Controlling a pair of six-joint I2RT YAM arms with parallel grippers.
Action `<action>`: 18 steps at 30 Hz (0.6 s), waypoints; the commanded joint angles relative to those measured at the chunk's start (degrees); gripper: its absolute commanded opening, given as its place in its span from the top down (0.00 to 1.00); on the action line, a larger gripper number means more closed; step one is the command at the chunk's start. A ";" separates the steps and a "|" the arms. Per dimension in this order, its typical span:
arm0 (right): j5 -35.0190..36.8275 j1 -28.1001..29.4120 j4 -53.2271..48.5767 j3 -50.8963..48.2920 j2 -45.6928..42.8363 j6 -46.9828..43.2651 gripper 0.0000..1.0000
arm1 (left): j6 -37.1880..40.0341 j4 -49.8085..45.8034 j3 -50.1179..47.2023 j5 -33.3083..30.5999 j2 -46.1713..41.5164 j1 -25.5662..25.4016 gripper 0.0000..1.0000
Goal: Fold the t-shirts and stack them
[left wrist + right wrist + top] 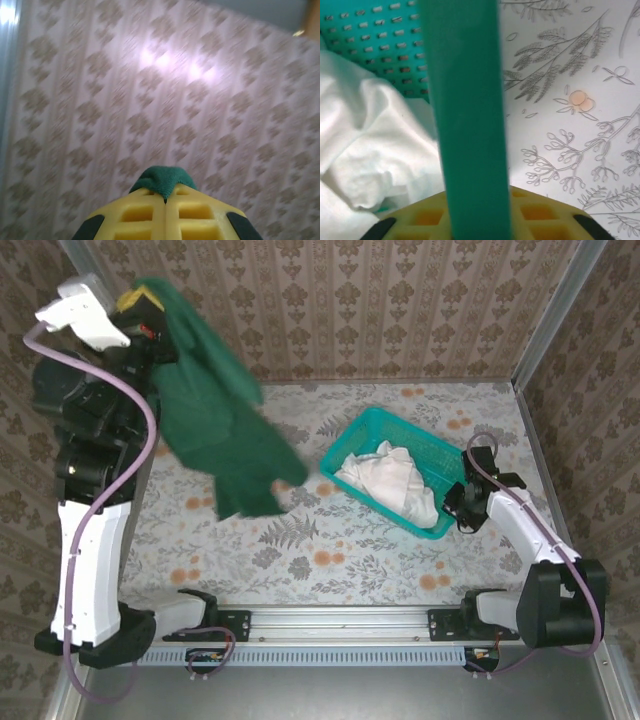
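While the left jaws, raised well left of the teal basket (375,420), pinch the dark green t-shirt (215,420) — it hangs above the table (330,550) — the right jaws clamp the basket's right rim, white cloth (385,480) inside.

The t-shirt (215,430): plain dark green, and the same green shows between my left fingers (135,215).
My left fingers and my right fingers (540,212): yellow with dark corners.
The basket (345,437): teal mesh.
The cloth (390,480) in the basket: white.
The table cover (340,550): pale, with grey leaves and sprigs and small orange flowers.
The walls (400,310): beige stripes with brown ornaments.
My left arm (90,530) and my right arm (530,530): white and black.
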 commanded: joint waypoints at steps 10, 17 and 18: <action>9.61 -10.07 3.80 10.79 7.99 11.73 1.00 | -4.73 3.45 -12.52 -2.01 5.07 1.36 1.00; 14.00 -19.28 8.78 19.48 16.99 15.29 1.00 | -7.72 4.10 -8.96 3.05 13.51 1.29 1.00; 14.06 -19.93 9.52 21.23 18.91 14.56 1.00 | -8.25 4.03 -8.85 4.66 14.65 1.23 1.00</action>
